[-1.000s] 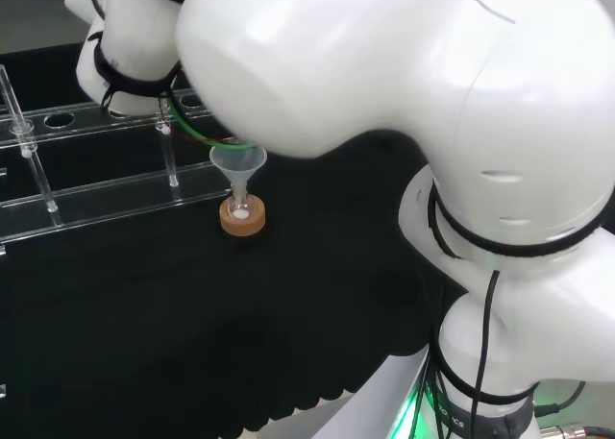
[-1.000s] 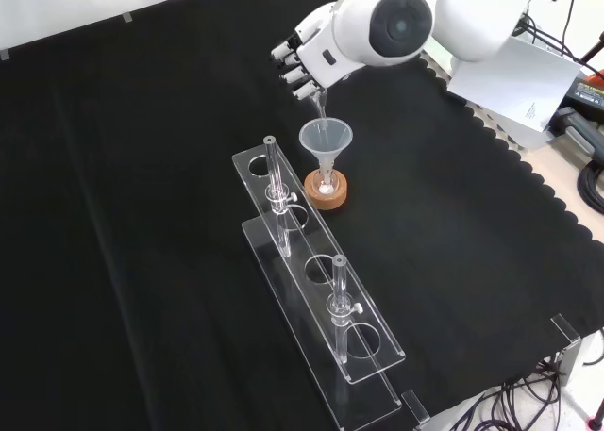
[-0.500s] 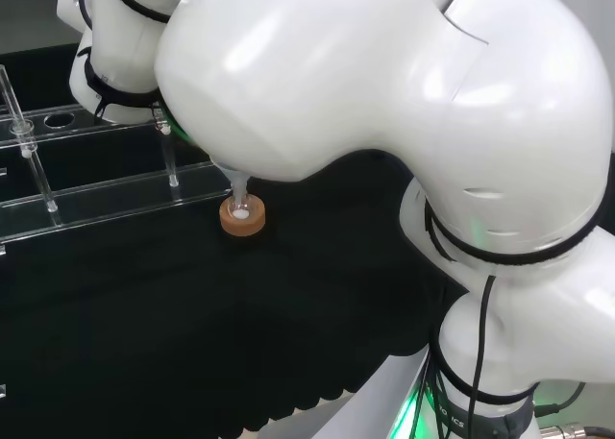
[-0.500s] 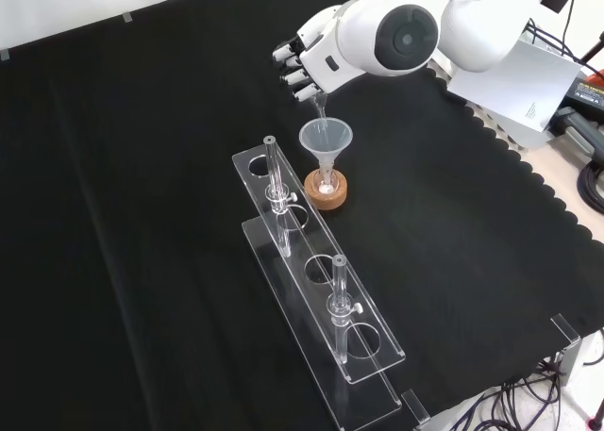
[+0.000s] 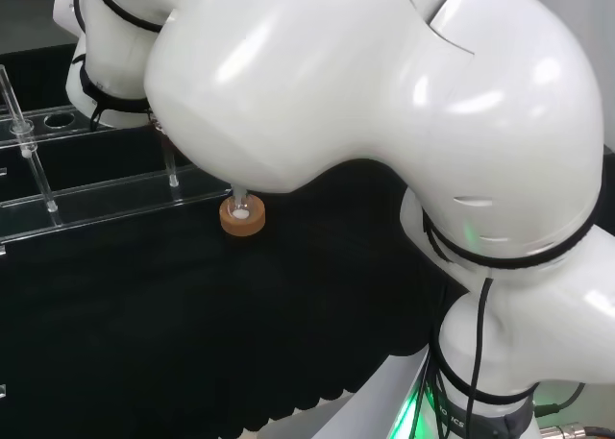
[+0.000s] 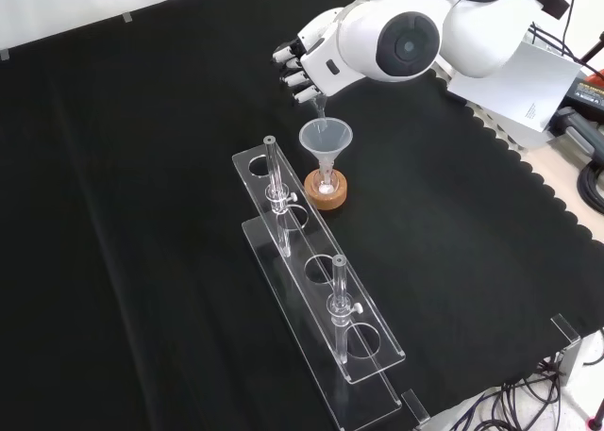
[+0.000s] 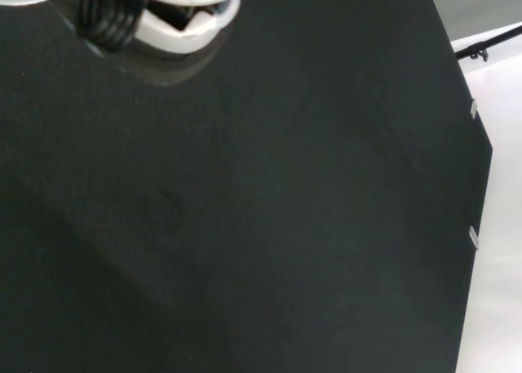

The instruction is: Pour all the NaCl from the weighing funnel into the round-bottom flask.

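One hand point(image 6: 304, 65), fingers curled around a clear weighing funnel point(image 6: 319, 102) tilted spout-down. Just below the hand: plastic funnel point(image 6: 326, 140) seated in a small round-bottom flask point(image 6: 327, 185) on a cork ring point(image 6: 326, 193), white powder at the flask's bottom. Nearer the front camera than the hand, beside the cork ring: clear acrylic rack point(image 6: 316, 290) bearing two upright tubes.

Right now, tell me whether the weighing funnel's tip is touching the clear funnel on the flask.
Cannot tell. In the front view the weighing funnel reaches the clear funnel's rim, but no contact or gap shows plainly.

Head view behind arm, front view opposite, sharing cork stand point(image 5: 242, 217)
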